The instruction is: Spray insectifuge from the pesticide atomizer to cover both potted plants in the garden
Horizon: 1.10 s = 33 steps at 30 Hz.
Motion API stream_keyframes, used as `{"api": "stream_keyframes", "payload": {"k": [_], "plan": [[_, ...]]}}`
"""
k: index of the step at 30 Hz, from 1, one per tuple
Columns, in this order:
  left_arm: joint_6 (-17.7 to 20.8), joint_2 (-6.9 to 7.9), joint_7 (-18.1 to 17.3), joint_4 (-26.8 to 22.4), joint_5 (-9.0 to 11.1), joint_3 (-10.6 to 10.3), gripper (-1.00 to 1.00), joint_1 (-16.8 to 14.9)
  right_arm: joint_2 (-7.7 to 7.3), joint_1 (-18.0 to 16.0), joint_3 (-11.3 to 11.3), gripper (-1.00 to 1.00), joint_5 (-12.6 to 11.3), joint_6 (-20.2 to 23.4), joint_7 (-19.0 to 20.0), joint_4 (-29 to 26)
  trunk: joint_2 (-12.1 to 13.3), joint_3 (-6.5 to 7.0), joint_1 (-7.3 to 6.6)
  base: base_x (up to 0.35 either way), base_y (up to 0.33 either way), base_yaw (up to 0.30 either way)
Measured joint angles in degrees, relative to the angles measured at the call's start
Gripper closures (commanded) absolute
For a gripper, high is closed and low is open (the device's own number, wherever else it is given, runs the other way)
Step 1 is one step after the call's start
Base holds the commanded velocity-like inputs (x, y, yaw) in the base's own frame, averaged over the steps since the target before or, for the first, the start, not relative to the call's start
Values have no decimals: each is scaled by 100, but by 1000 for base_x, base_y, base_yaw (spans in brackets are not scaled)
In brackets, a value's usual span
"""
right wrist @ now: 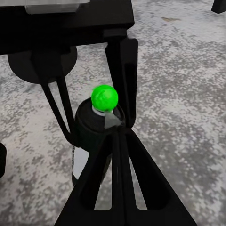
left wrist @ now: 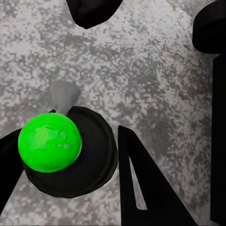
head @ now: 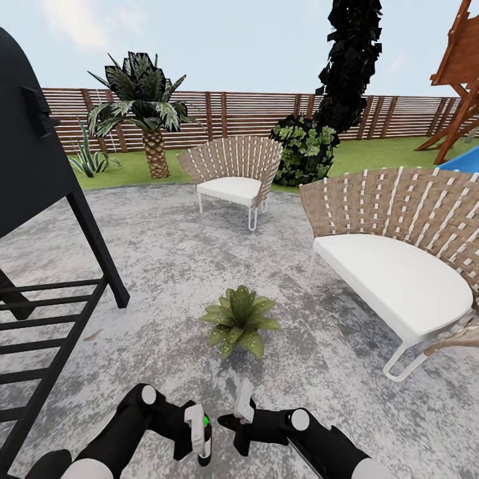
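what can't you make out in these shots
- Pot under the potted plant, head view: its own leaves cover it.
- Lower body of the pesticide atomizer, head view: left gripper fingers cover its side.
- Whether the right gripper is open or shut: its fingers overlap in the right wrist view.

Two black arms reaching forward low, wrists angled toward each other. Left gripper [head: 198, 432] clamped around the pesticide atomizer [head: 205, 444], held upright. Right gripper [head: 243, 404] just beside it, black fingers [head: 245, 398] pointing left, spread unclear.
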Motion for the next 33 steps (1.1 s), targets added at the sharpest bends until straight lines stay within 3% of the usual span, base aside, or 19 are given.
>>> {"api": "stream_keyframes", "payload": {"k": [7,17,33], "plan": [[-189,-10,-19,2,55,-6,100,3,0,0,0,100,2,0,0,0,0,0,0,0,0,0],[-208,-118,-20,2,56,-6,100,2,0,0,0,100,0,0,0,0,0,0,0,0,0,0],[-206,-130,-28,2,55,-6,100,6,0,0,0,100,0,0,0,0,0,0,0,0,0,0]]}}
